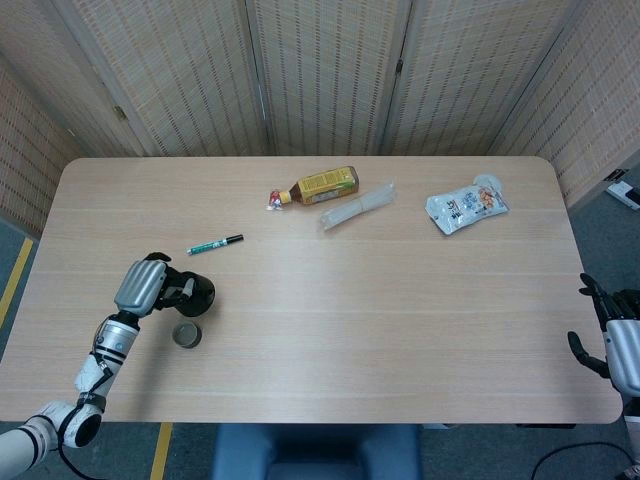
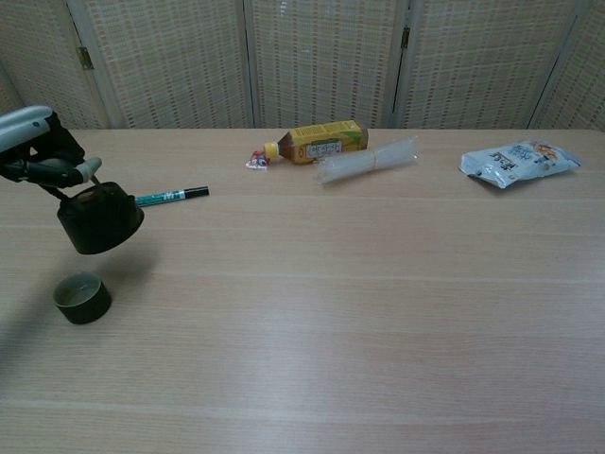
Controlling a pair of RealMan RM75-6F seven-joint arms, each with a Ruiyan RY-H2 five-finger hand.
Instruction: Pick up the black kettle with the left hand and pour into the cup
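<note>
Left hand (image 2: 38, 151) grips black kettle (image 2: 98, 218), held off table, tilted; cup (image 2: 82, 297) on table beside it.

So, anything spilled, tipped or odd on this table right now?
No spill shows. The yellow bottle lies on its side at the far edge. The left hand holds the black kettle tilted, above the table beside the cup.
</note>
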